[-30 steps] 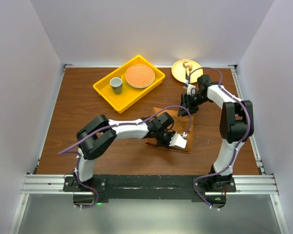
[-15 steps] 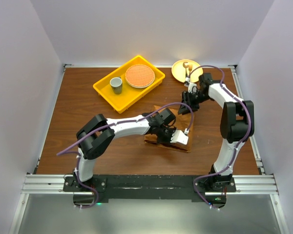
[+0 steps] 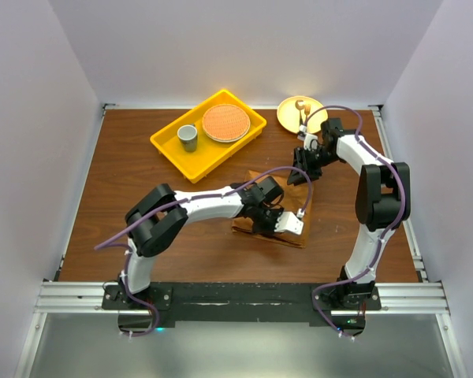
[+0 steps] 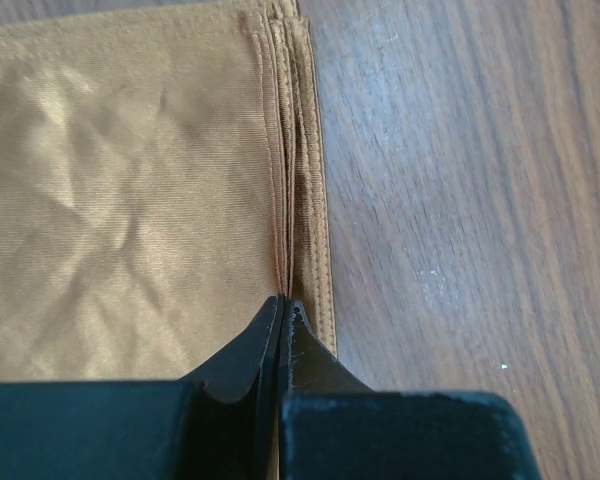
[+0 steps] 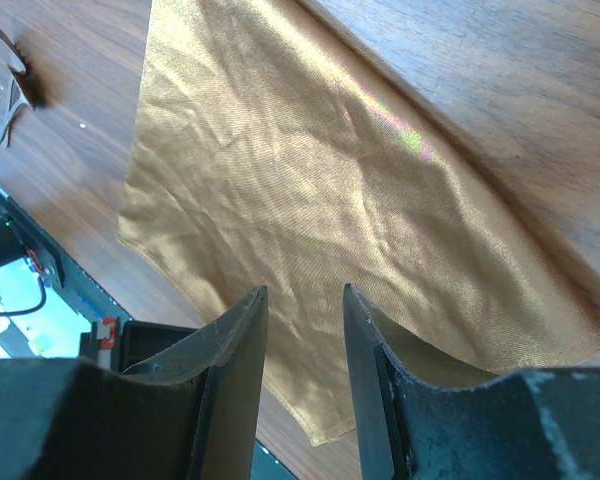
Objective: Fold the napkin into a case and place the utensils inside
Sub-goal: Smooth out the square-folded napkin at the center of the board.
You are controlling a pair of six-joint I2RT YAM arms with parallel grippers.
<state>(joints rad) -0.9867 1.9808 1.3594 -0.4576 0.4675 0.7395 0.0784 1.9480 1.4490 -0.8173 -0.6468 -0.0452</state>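
Rust-brown napkin [image 4: 130, 180] lies layered on the table [image 4: 460, 200]; folding looks unfinished. Your left gripper [image 4: 282, 305] is closed at the stacked hem. Your right gripper [image 5: 302, 292] hovers above, parted and empty. Next fold likely needs the edges kept aligned.

No text, label, brand, number or sign can be read in any view.

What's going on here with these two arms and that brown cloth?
Two robot arms are folding the rust-brown napkin on the table. The left tool is shut at the napkin's layered edge; the right tool hangs open above the cloth, holding nothing. The utensils lie on the yellow plate, not yet tucked in.
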